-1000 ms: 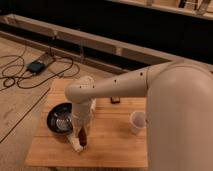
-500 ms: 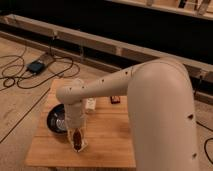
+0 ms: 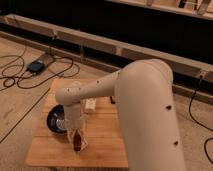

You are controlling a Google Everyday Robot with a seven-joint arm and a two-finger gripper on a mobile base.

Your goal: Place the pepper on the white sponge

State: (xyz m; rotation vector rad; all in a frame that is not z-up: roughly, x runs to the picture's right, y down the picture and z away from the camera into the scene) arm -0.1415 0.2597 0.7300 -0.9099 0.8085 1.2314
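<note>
My gripper (image 3: 77,142) points down over the front of the wooden table (image 3: 105,150), just right of the black bowl (image 3: 55,119). It is shut on the small reddish-brown pepper (image 3: 76,142), which hangs upright between the pale fingers close to the table top. The white sponge (image 3: 90,104) lies farther back on the table, behind the gripper and partly covered by my arm. The gripper is well in front of the sponge.
A flat dark bar (image 3: 112,100) lies at the back of the table near my arm. My large pale arm (image 3: 145,115) covers the right half of the table. Cables and a dark box (image 3: 36,66) lie on the floor at left.
My arm has swung to the left across the view, hiding the white cup at the right. The gripper stays low by the bowl with the pepper in it.
</note>
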